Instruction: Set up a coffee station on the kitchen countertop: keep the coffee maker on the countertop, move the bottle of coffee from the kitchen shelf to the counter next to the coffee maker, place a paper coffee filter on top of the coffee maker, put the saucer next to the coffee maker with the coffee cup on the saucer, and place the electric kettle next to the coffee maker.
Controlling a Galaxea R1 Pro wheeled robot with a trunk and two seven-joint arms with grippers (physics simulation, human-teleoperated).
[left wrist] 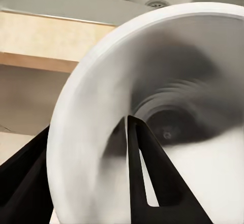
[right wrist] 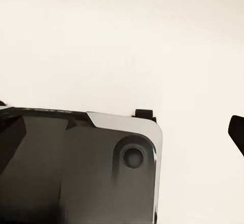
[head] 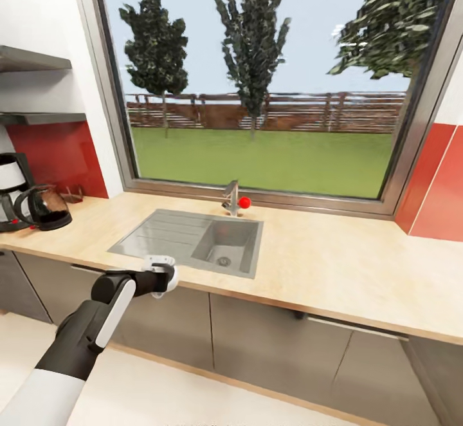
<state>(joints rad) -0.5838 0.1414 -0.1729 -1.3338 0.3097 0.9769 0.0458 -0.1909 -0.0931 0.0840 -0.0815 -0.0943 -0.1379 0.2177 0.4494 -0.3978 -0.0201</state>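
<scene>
My left gripper [head: 166, 279] is shut on the rim of a white round vessel that looks like the coffee cup [left wrist: 96, 97]; one finger [left wrist: 145, 173] sits inside it and the other outside. It hangs just in front of the countertop [head: 334, 265] edge, below the sink [head: 193, 239]. At the far left of the counter stands the coffee maker [head: 9, 188], with the electric kettle [head: 44, 208] right beside it. Above them runs the kitchen shelf [head: 38, 117]. A black fingertip [right wrist: 236, 132] of my right gripper shows over pale floor, touching nothing.
A faucet [head: 233, 197] with a red knob stands behind the sink, under a large window [head: 257, 78]. A second shelf [head: 32, 59] hangs higher. Grey cabinet fronts [head: 257, 342] run under the counter. A dark part of my own base [right wrist: 76, 168] lies below the right wrist.
</scene>
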